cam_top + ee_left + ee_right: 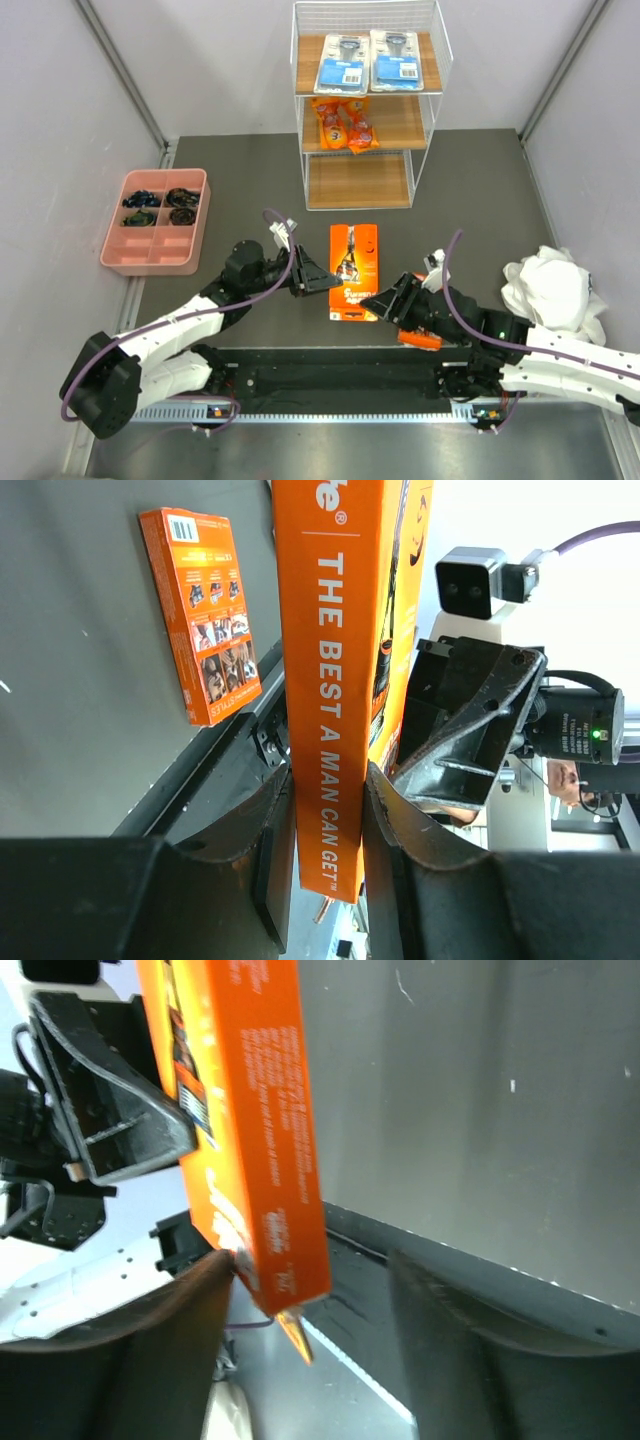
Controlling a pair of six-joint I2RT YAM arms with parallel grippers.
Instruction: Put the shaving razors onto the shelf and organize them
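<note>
Cardboard sat between the fingers of the left hand [328,800]. This hand was closed narrowly on the thin edge of a long orange box [353,250], near one end, and the printed edge ran straight away from the wrist camera. In the top view this box was over the middle of the dark tabletop [480,200], in front of the shelf [360,182] and well apart from it. No part of it touched the tabletop.

The right hand [312,1270] was at the opposite side of the same box. Its jaws stood open around one corner. One finger [215,1300] touched that corner, and the other was apart from the box with a clear gap.

A smaller orange pack [200,615] lay flat on the tabletop near the front edge, partly under the right arm in the top view. On the top board of the shelf two blue blister cards [343,62] lay side by side. On the middle board two orange pouches [332,120] lay close together, toward the left. A pink tray [108,235] with small dark items stood at the left, and a white cloth [550,285] lay at the right.
</note>
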